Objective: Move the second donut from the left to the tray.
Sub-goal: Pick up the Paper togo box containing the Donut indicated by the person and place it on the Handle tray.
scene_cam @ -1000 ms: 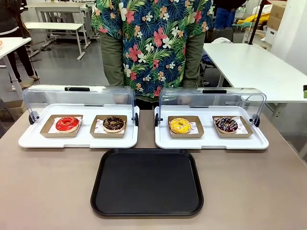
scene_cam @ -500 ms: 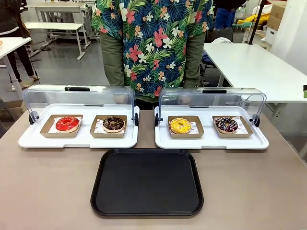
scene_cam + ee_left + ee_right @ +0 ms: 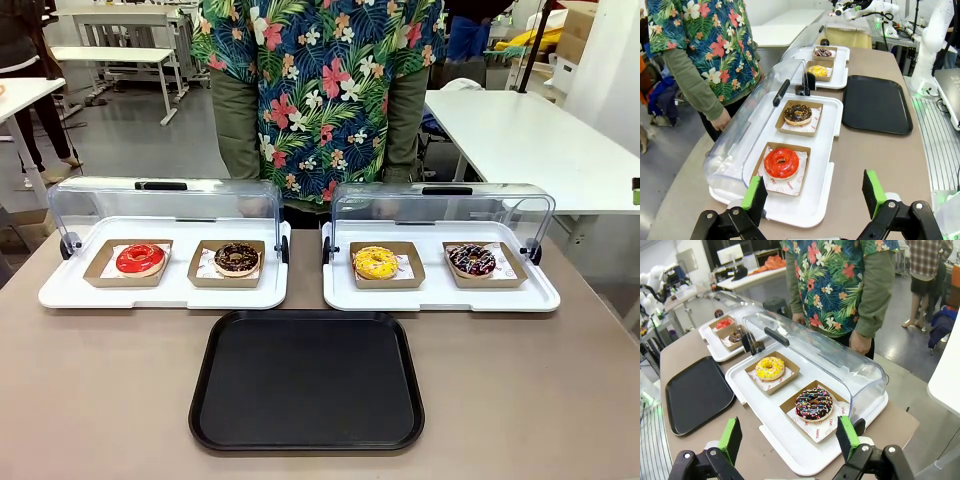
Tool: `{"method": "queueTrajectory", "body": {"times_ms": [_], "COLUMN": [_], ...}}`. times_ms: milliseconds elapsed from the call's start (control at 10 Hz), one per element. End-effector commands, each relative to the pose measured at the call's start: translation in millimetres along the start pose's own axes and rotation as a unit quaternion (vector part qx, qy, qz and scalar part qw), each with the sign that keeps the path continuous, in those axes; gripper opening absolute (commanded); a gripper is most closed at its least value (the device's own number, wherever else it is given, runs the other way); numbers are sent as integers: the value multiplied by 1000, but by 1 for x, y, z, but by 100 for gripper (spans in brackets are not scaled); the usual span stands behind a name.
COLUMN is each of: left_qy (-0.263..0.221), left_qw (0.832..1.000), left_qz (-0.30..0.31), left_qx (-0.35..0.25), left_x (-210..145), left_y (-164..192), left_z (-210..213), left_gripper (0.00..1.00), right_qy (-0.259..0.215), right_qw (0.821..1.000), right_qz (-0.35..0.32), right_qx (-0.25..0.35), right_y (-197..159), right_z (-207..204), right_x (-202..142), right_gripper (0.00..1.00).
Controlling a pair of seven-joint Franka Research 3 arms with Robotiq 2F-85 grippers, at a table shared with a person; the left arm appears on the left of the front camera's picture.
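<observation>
chocolate donut (image 3: 237,259) on white display tray (image 3: 160,297), black tray (image 3: 306,382) near it

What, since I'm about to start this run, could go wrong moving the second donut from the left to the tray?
Mix-up: the dark chocolate-glazed ring donut with pale sprinkles has a dark lookalike, the colourfully sprinkled donut at far right. Collision: the raised clear plastic lid stands close behind it; a reach from above might hit it. Crowding: the red-glazed donut sits beside it on the same white display tray; wide jaws may brush it.
</observation>
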State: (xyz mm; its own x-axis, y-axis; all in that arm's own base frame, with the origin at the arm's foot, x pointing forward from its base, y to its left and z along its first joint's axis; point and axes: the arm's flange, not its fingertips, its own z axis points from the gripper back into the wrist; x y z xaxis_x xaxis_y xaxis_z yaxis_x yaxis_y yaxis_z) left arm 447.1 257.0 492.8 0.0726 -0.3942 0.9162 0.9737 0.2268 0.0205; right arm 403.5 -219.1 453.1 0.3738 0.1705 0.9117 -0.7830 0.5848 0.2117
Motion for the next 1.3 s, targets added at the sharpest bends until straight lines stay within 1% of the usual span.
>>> {"method": "queueTrajectory", "body": {"times_ms": [0,1200], "left_qy": [6,6], "left_qw": [1000,1000], "left_qz": [7,7], "left_qx": [4,4], "left_x": [2,2], "left_y": [-6,-6], "left_z": [-2,-2], "left_gripper": [100,100], "right_qy": [-3,-3], "right_qw": [1000,1000], "right_qz": [-2,-2], "right_qx": [1,1], "right_y": [1,1], "right_z": [0,0], "right_x": [3,3], "right_gripper": [100,100]}}
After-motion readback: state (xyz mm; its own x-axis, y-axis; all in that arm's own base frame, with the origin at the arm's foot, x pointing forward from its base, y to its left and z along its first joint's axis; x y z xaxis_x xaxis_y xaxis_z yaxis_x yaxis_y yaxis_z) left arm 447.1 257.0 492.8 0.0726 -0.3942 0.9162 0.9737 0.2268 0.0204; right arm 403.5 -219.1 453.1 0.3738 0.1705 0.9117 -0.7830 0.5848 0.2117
